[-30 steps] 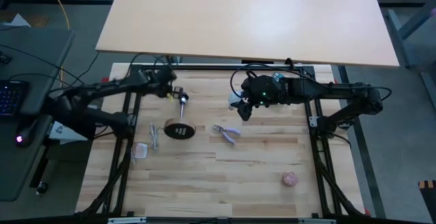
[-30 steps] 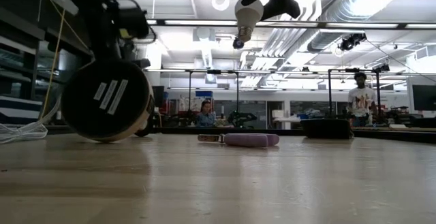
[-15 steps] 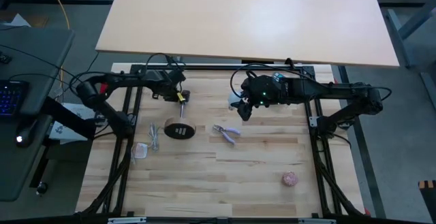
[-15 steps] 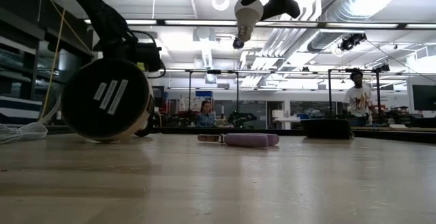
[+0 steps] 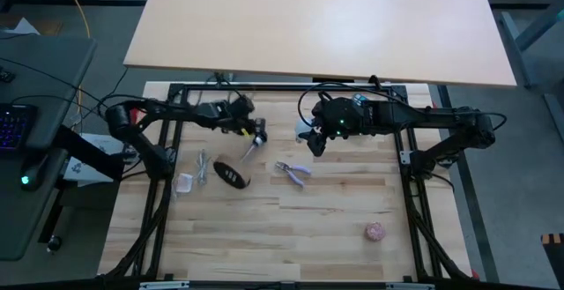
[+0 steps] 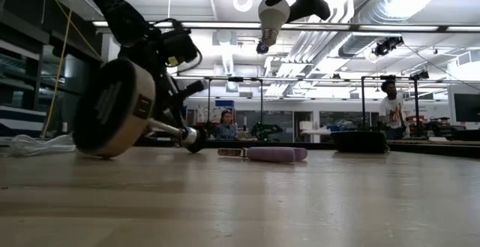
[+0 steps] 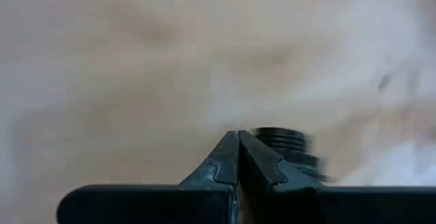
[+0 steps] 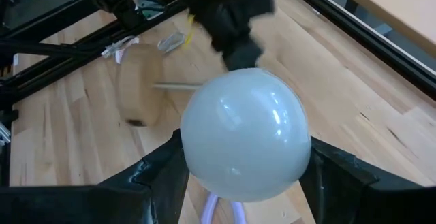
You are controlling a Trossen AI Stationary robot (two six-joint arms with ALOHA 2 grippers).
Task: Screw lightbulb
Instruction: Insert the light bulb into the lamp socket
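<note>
The lightbulb [image 8: 242, 135], white with a round head, sits between the fingers of my right gripper [image 5: 308, 140], high above the table's middle; in the low view the lightbulb [image 6: 270, 13] hangs at the top. A lamp with a round wooden disc [image 5: 231, 174], a thin stem [image 5: 249, 149] and a black socket [image 5: 259, 138] lies tipped. The disc [image 6: 112, 108] stands on its rim and the socket [image 6: 193, 137] is low by the table. My left gripper [image 7: 238, 157] is shut, right beside the socket [image 7: 283, 139]. My left gripper's shut fingers [image 7: 221, 166] stand against the lamp just beside the socket's threaded rim [image 7: 278, 137], coming slanting down from the table's left. I cannot tell whether the stem is caught between them. My right gripper pinches the bulb's round head at its widest sides [image 8: 194, 152] between its two fingers. The fingers slant down from the table's right. The bulb is lifted clear, its screw base [image 6: 261, 44] pointing down.
Purple-handled pliers [image 5: 293, 172] lie right of the lamp, a pinkish ball [image 5: 375, 231] near the front right. A clear wrapper [image 5: 183, 182] and a coiled bundle of cable lie left of the disc. People stand in the room beyond.
My left gripper has gone toward the table's right edge and down, tipping further downward. The lamp has turned with it: the socket end has swung right and down, and the disc has stayed on its rim.
</note>
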